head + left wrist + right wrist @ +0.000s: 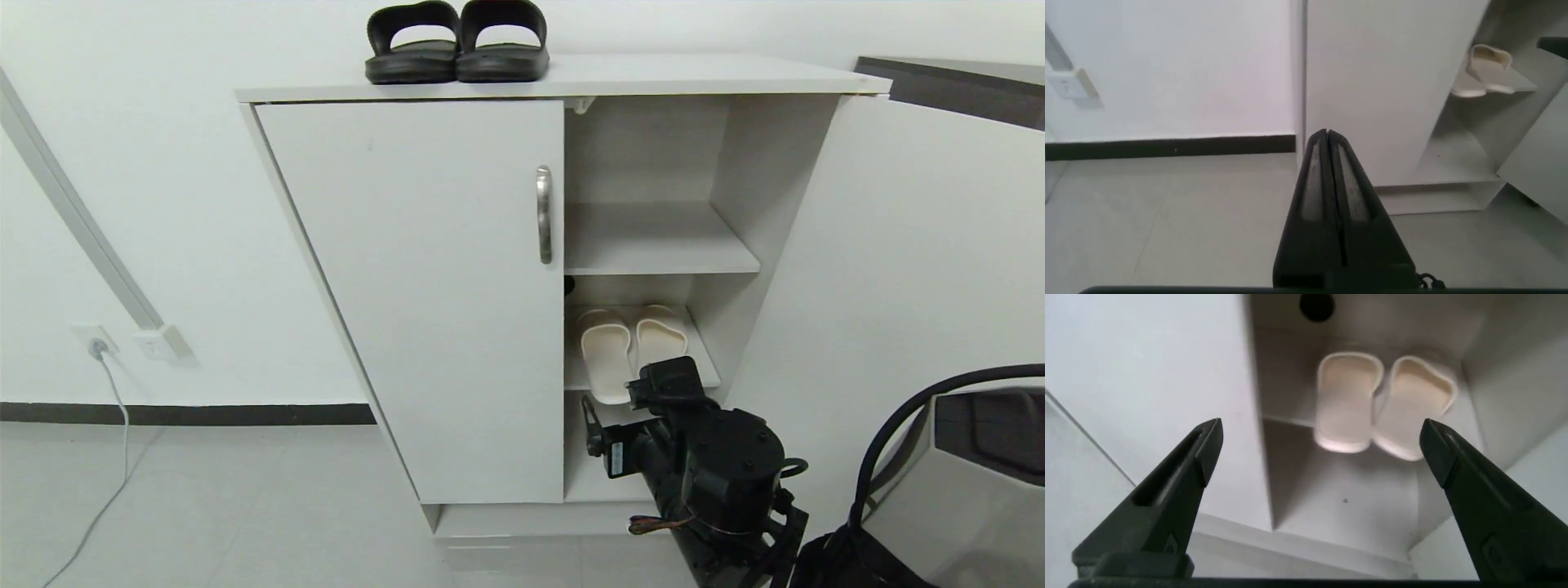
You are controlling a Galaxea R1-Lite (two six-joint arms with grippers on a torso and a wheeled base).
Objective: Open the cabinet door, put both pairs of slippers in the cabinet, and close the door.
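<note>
Head view puts your right gripper [630, 412] low in front of the cabinet [563, 77], at the open right half and just below the cream slippers [629, 347]. From the right wrist view, that gripper [1321, 429] is spread wide and holds nothing, and the cream pair [1384, 404] sits between the two fingertips farther in. Your left gripper [1327, 139] is clenched on nothing, fingers pressed flat together, hanging above the floor [1167, 220] and pointing towards the cabinet's closed side.

The cream slippers lie side by side, soles down, on the lower shelf [706, 371], the left one poking over its front edge. The black slippers [457, 45] stand as a pair on the cabinet top, above the left door [408, 302], which is closed. The right door [898, 269] is swung wide open.
</note>
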